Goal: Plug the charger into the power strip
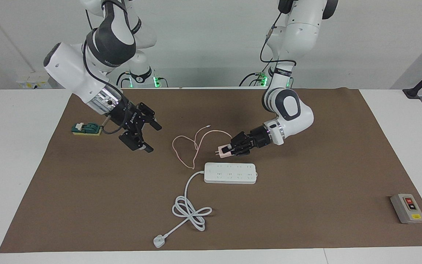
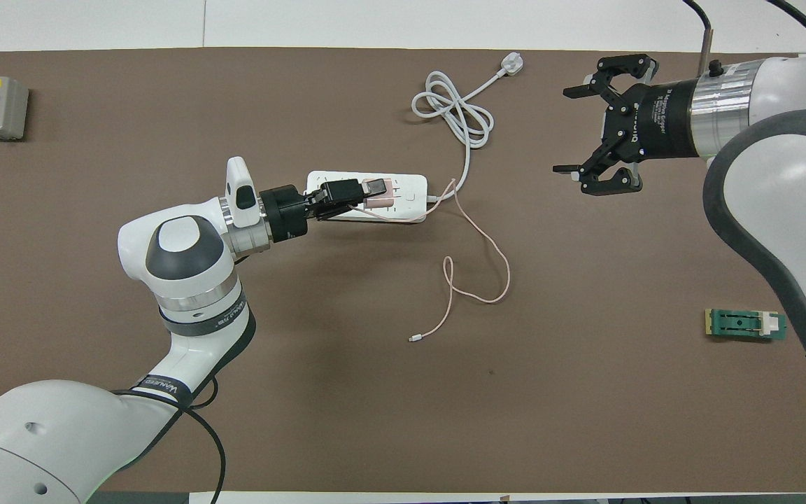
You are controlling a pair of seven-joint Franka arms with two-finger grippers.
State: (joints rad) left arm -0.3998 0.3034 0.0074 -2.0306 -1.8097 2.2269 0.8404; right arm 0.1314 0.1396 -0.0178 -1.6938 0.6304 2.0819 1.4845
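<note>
From above, the left gripper [image 2: 375, 187], pinching the one charger [image 1: 225, 152], hides part of the one power strip [image 1: 230, 173] below it, while the right gripper [image 1: 145, 137] hangs spread and empty.

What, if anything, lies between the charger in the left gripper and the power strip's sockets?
Nothing visible does. The left gripper holds the charger in the air above the power strip, with only open space between them. The open right gripper is off toward its own end.
</note>
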